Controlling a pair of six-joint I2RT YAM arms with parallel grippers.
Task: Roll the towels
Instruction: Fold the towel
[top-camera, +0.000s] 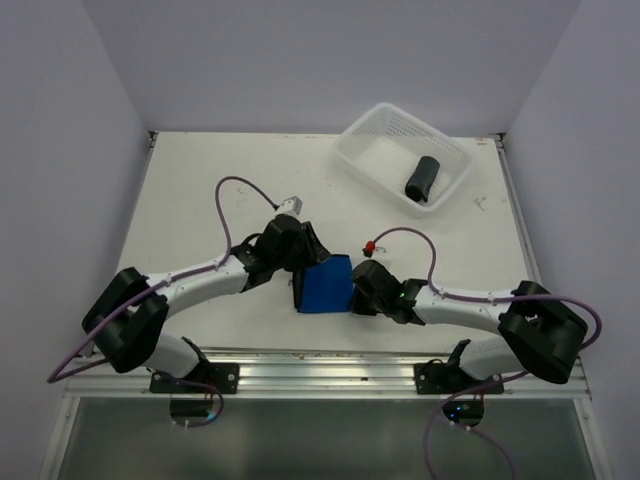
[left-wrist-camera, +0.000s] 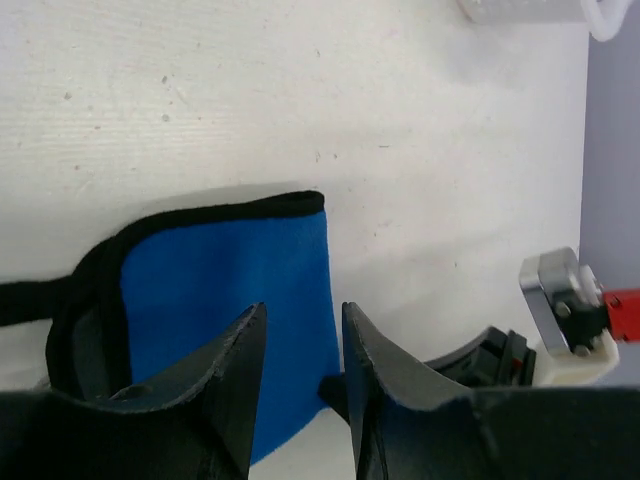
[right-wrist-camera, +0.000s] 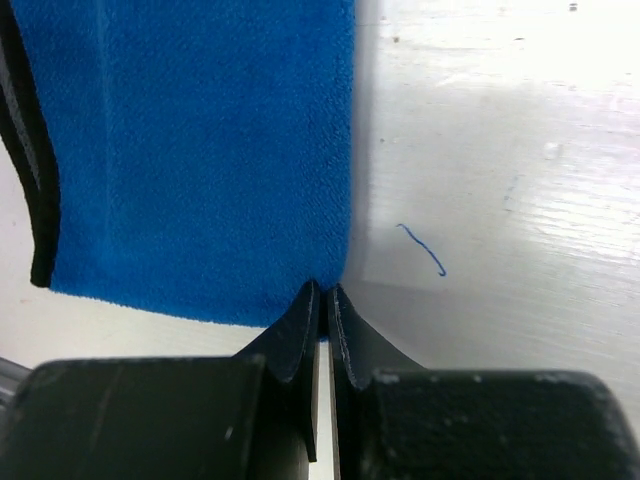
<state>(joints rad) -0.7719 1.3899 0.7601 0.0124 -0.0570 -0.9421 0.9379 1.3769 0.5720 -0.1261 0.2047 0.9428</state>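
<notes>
The blue towel (top-camera: 328, 285) with black edging lies folded on the table between my two grippers. In the left wrist view the blue towel (left-wrist-camera: 230, 270) shows a curled, doubled end at the left. My left gripper (left-wrist-camera: 303, 315) hangs over its right edge with the jaws apart and blue cloth showing in the gap; from above, the left gripper (top-camera: 300, 280) sits at the towel's left side. My right gripper (right-wrist-camera: 322, 287) is shut, pinching the near corner of the blue towel (right-wrist-camera: 200, 150). A dark rolled towel (top-camera: 422, 178) lies in the basket.
The white perforated basket (top-camera: 350, 150) stands at the back right of the table, and its corner (left-wrist-camera: 520, 10) shows at the top of the left wrist view. The right arm's wrist (left-wrist-camera: 565, 320) is close beside my left fingers. A short blue thread (right-wrist-camera: 422, 248) lies on the table.
</notes>
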